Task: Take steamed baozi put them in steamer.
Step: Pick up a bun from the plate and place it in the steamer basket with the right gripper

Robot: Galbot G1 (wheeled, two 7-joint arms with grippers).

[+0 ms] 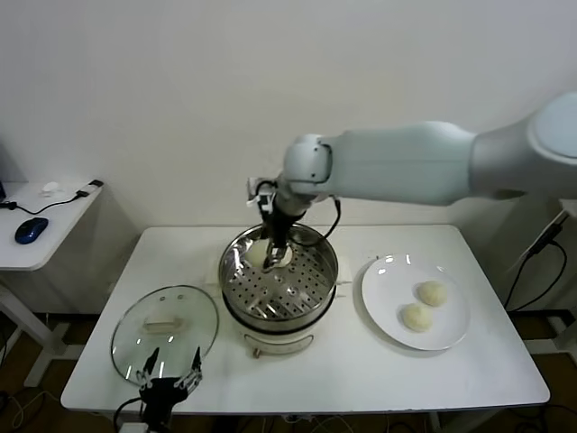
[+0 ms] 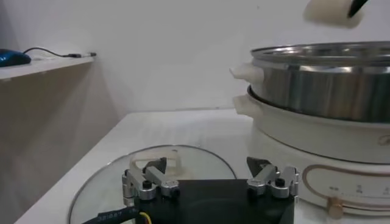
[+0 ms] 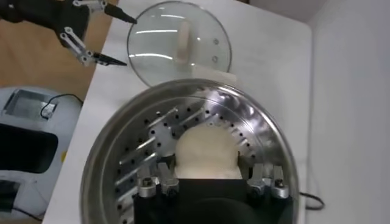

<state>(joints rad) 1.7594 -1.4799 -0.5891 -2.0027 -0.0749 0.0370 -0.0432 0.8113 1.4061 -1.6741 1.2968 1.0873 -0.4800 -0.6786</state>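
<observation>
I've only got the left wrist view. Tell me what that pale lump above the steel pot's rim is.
Observer: A smooth, cream-white round dough bun, pinched in the right gripper over the perforated tray of the round shiny steel steamer.
Operator: Count the buns left outside the pot.
Observer: Two plate buns, side by side on a flat round white plate to the steamer's right.
Operator: Place my own gripper for me.
Observer: The left gripper, open, sits at the table's near edge, just at the near rim of the round glass lid.
</observation>
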